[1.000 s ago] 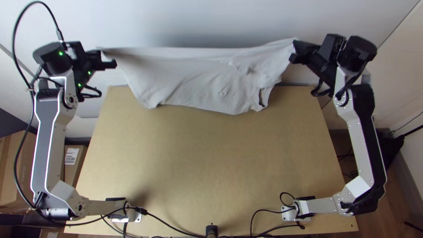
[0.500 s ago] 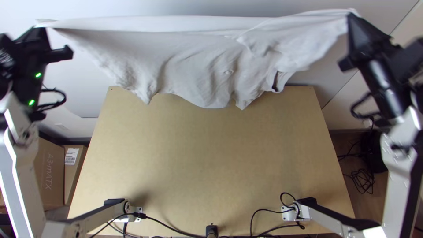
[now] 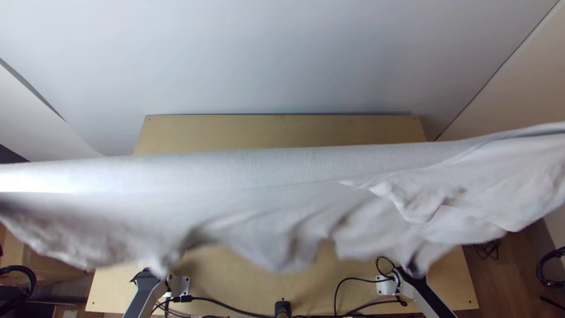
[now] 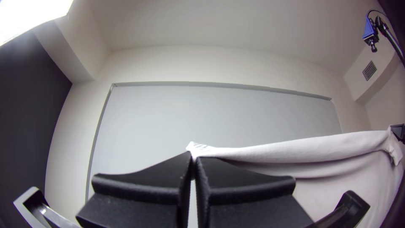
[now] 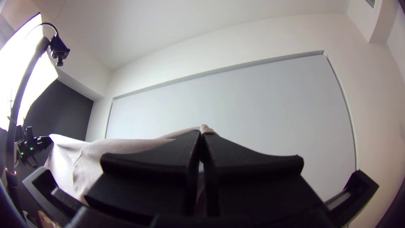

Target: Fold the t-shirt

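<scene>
T-shirt (image 3: pixel 265 176) nearer, far table edge (image 3: pixel 282 116) uncovered.

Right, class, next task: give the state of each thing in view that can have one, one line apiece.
T-shirt: stretched between both grippers, lower part hanging in loose ripples
Left gripper: shut on one end of the shirt's taut edge
Right gripper: shut on the other end
Green lights on left arm: lit

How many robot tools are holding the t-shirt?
2. The left tool pinches one end of the t-shirt, and the right tool pinches the other; it sags between them.
</scene>
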Robot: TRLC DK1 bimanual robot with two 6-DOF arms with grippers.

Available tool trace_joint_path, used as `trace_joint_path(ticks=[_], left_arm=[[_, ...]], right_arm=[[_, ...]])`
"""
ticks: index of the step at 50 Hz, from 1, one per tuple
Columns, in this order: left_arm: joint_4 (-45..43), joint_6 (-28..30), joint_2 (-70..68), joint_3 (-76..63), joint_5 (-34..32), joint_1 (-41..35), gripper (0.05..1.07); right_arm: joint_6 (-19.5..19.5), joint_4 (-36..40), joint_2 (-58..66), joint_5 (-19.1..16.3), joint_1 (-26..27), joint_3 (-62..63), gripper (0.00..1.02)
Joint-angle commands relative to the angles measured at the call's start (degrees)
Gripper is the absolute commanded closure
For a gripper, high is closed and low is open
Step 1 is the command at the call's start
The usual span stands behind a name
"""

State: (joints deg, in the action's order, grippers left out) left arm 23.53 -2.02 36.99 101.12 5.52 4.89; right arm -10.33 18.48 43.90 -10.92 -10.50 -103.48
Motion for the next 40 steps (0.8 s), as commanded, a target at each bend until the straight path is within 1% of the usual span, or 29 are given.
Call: trace_joint_path(ticks=[1, 6, 8, 10, 14, 18, 21, 23, 25, 30, 34, 40], left_arm=[[2.2, -2.5, 0.6, -0.8, 1.8, 0.6, 1.05], [4.3, -4.0, 0.3, -6.3, 1.7, -0.3, 1.05], [5.7, -4.6, -0.2, -9.9, 1.7, -1.3, 1.05], [5.6, -4.7, -1.3, -15.3, 1.1, -2.2, 1.05], [5.0, -5.6, -4.1, -26.7, -1.1, -3.4, 1.05], [3.9, -6.5, -5.9, -38.2, -3.9, -3.5, 1.05], [2.7, -6.6, -6.2, -46.1, -6.0, -3.7, 1.05], [0.9, -6.9, -6.1, -51.3, -6.2, -3.7, 1.05], [-0.3, -6.9, -5.6, -55.9, -8.2, -3.7, 1.05], [-8.3, -6.8, -1.9, -64.8, -9.0, -4.0, 1.05], [-12.8, -7.5, 5.2, -66.9, -9.4, -4.2, 1.05], [-19.7, -8.3, 14.6, -67.6, -10.8, -4.4, 1.05]], right_arm=[[-1.4, -1.4, 0.2, 2.2, 0.2, 1.2, 1.00], [-1.7, -1.7, 0.5, 2.2, 0.3, 5.8, 1.00], [-2.9, -2.0, 0.3, 2.3, 0.3, 9.1, 1.00], [-5.0, -2.2, 0.0, 2.4, 0.4, 13.3, 1.00], [-9.0, -3.2, -1.5, 2.6, 0.4, 24.3, 1.00], [-9.5, -6.8, -4.7, 2.6, 0.0, 38.5, 1.00], [-10.9, -9.4, -6.6, 2.6, -0.3, 48.2, 1.00], [-11.1, -11.4, -7.1, 2.6, -0.7, 53.7, 1.00], [-11.6, -13.4, -7.2, 2.6, -1.0, 58.4, 1.00], [-12.1, -17.4, -4.6, 2.6, -1.4, 66.3, 1.00], [-12.6, -21.8, 0.5, 2.5, -1.0, 70.0, 1.00], [-13.0, -27.9, 11.2, 1.0, 0.0, 71.3, 1.00]])
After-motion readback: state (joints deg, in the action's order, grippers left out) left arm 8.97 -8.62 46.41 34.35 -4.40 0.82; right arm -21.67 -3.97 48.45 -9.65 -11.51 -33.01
